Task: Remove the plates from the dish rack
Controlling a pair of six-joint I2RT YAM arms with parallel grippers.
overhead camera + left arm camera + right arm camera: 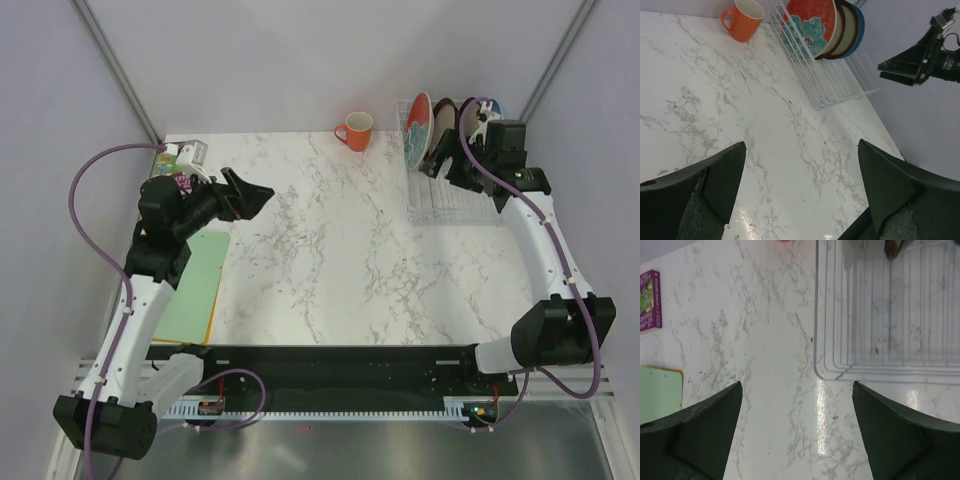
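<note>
Left gripper [801, 144] fingers fill the bottom of its wrist view, spread wide, nothing between them. It hangs over the marble table [330, 250], well to the left of the dish rack [452, 205] and pointed toward it.

Right gripper [796, 385] is also spread, empty, and hovering over the rack's near left corner. Its wrist view shows bare wire floor and that corner below the fingers. From the left wrist camera it sits off the rack's right side, in the air and touching nothing.

All four plates stand on edge at the far end of the rack, packed together. Red patterned plate [810, 25] is at the left end of the row, facing the mug's side. Two cream plates [844, 30] with dark rims come to its right, with the light blue plate [860, 22] at the right end.

Orange mug [355, 130] stands upright on the table just left of the rack's far end, apart from it. Green board [195, 285] lies flat, well left of the rack.
</note>
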